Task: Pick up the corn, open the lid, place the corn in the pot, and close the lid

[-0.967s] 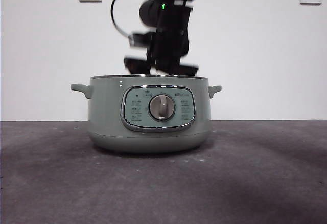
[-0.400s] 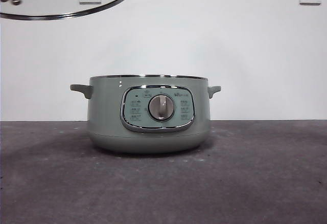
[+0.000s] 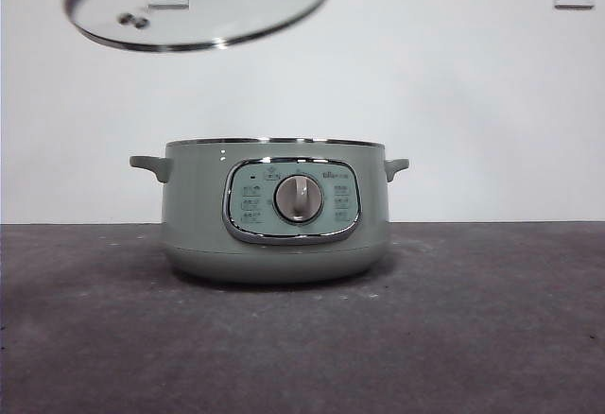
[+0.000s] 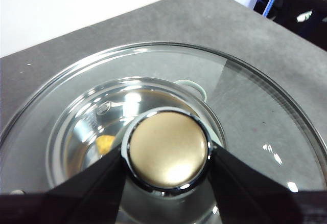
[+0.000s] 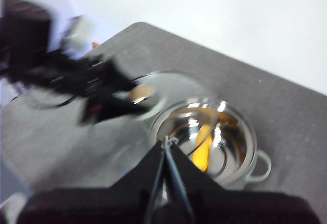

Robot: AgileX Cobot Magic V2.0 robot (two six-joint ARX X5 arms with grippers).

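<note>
Holding lid (image 4: pixel 153 132) by its knob (image 4: pixel 168 150), left end effector (image 4: pixel 167 155) clamped; right end effector (image 5: pixel 166 168) closed, empty. Risk: tilted lid lands off-centre on pot (image 3: pixel 274 211), catching rim over corn (image 5: pixel 203 150).

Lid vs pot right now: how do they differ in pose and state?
The lid hangs tilted in the air, above the pot and off to one side; the pot sits level on the table. The lid is clamped at its knob by the left gripper; nothing grips the pot. The lid is clear glass; the pot is opaque green, open, with the corn inside. Both are round with shiny steel rims.
</note>
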